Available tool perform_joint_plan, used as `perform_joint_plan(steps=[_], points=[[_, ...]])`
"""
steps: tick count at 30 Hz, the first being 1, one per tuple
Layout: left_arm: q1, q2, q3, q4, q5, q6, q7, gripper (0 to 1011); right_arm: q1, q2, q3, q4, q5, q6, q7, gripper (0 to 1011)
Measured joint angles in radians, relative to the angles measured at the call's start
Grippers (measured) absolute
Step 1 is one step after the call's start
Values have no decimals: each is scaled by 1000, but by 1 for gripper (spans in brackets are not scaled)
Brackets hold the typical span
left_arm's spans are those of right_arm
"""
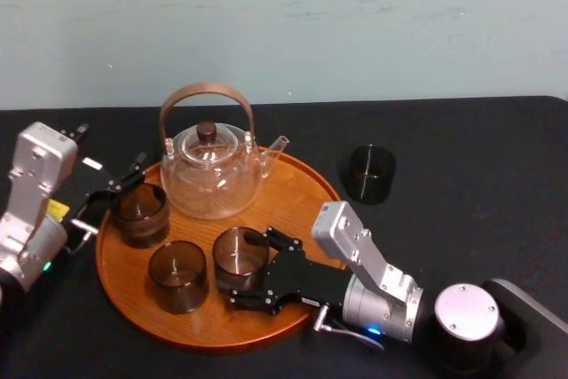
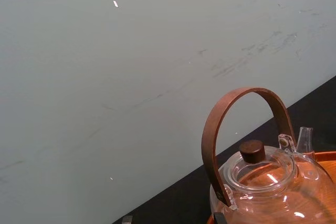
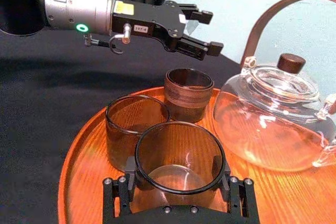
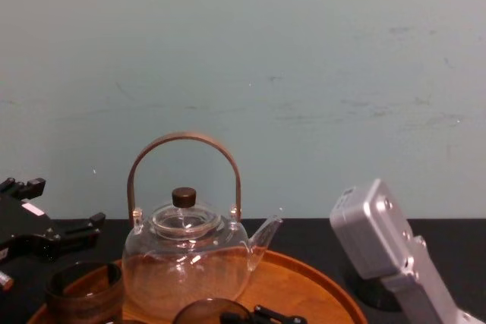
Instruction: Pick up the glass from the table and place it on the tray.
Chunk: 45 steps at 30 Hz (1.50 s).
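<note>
Because the glass point(image 3: 179, 157) is thin-walled, light, slick and likely brittle, the right gripper point(image 1: 250, 268) takes it low on the wall. Its jaws are closed on opposite sides, and the base seemingly rests on the tray point(image 1: 297, 194). A second tumbler point(image 1: 178, 275) stands just beside its fingers, with the teapot point(image 1: 213, 175) ahead, so room is tight. The left gripper point(image 3: 209, 32) hovers with fingers spread over a banded cup point(image 3: 188, 94). Another dark glass point(image 1: 370, 173) stands on the black table point(image 1: 484, 175), beyond the right wrist.

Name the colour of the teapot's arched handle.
Reddish brown handle, clearest in the left wrist view.
</note>
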Motion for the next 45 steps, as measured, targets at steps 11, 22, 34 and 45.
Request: perform_joint_plan(steps=[11,22,34,45], points=[[0,0,0,0,0,0,0,1001,-23,8,0,-26,1,4,-9,913],[0,0,0,0,0,0,0,1001,-22,4,-2,-15,-4,5,-11,912],[0,0,0,0,0,0,0,1001,-20,3,-5,-15,-10,12,-16,912],[0,0,0,0,0,0,0,1001,-21,3,-4,-15,-9,9,-15,1003]])
